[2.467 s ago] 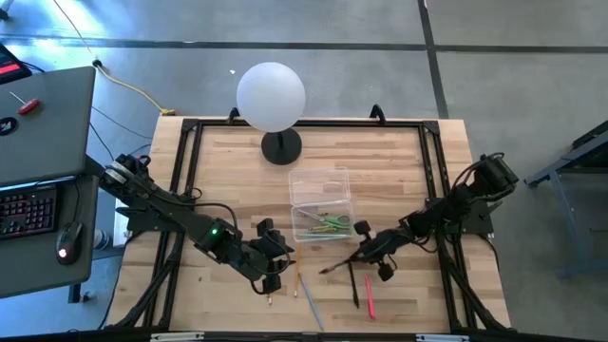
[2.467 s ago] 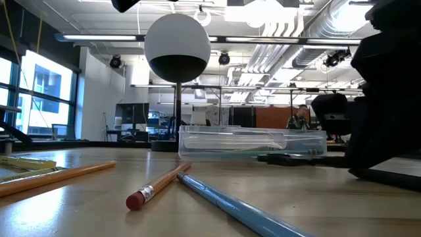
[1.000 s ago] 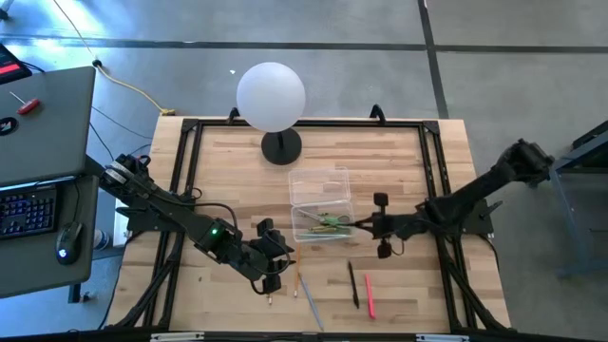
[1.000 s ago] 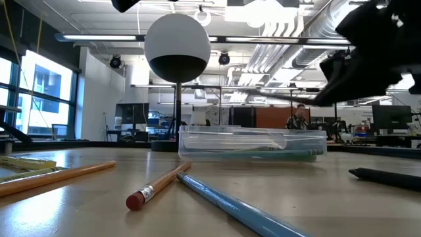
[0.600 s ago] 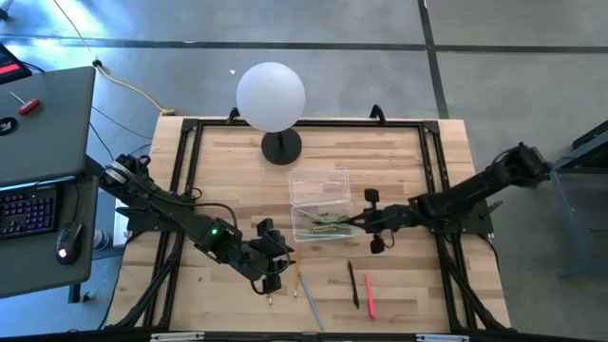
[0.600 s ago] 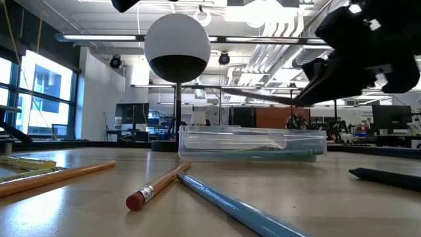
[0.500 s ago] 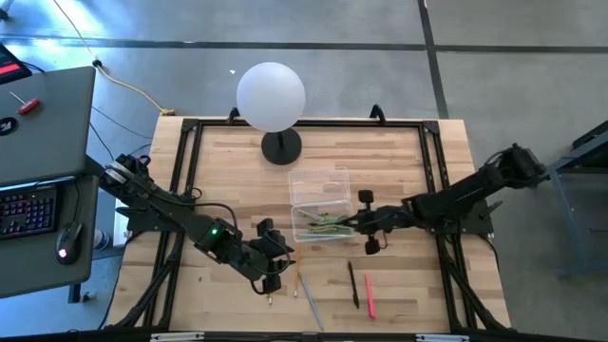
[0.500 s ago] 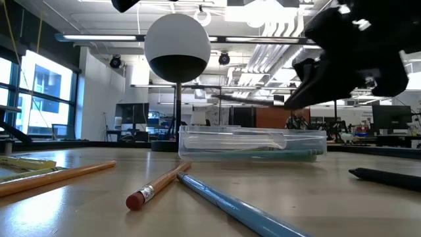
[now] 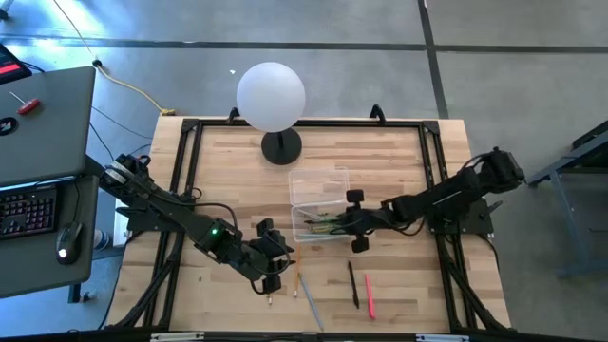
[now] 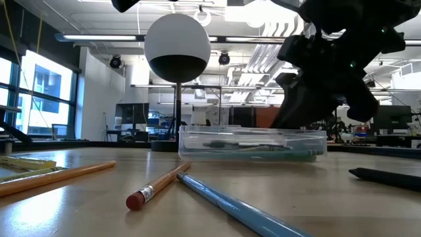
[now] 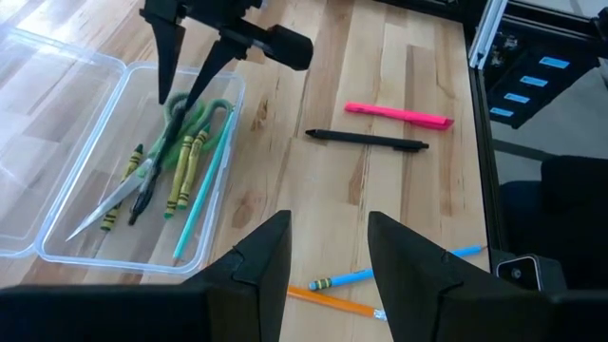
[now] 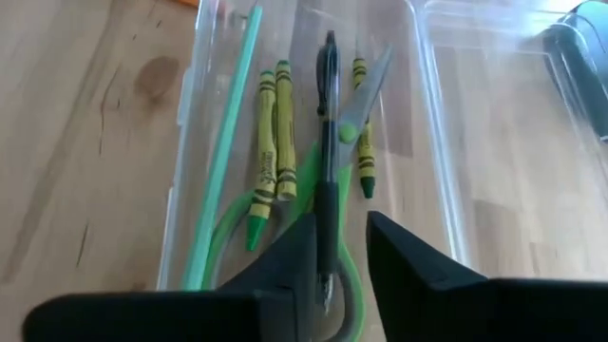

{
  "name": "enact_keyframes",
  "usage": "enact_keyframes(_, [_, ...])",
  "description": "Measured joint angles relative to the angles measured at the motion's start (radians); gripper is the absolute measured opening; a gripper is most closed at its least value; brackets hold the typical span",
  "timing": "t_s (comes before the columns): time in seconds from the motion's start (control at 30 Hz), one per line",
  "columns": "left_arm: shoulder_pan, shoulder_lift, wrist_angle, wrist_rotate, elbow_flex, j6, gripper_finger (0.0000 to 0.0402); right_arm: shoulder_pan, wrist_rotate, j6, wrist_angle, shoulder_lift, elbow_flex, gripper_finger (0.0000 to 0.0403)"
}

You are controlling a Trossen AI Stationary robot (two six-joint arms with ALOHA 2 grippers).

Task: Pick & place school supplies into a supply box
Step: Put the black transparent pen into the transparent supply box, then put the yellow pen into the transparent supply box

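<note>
The clear supply box [image 9: 321, 204] at frame centre already holds green-handled scissors [image 12: 328, 180], crayons [image 12: 269, 142] and a black pen [image 12: 328, 142] lying between the right gripper's [image 9: 344, 221] spread fingers. A black pen [image 9: 353, 283], pink marker [image 9: 369, 295] and pencils [image 9: 297, 281] are left on the bench [image 9: 399, 152]. The left gripper [image 9: 270, 282] waits lower left, fingers apart.

Two dark, jointed arms, matte black throughout. Left arm [image 9: 190, 226] carrying a small green light (near its forearm) and thin cables at the base. Fingers [image 11: 261, 266] black, flat, angular.
</note>
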Motion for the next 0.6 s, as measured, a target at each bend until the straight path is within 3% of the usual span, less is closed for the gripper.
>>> enact_keyframes(0.23, [0.0, 0.0, 0.0, 0.0, 0.0, 0.0, 0.0172, 0.014, 0.002, 0.001, 0.013, -0.001, 0.0, 0.0103])
enact_keyframes(0.53, [0.0, 0.0, 0.003, -0.003, 0.0, 0.003, 0.0172, 0.068, 0.003, 0.002, 0.022, -0.047, 0.0, 0.0107])
enact_keyframes(0.6, [0.002, 0.001, 0.024, -0.044, 0.0, 0.051, 0.0172, 0.082, 0.003, 0.0, 0.022, -0.083, 0.0, 0.0108])
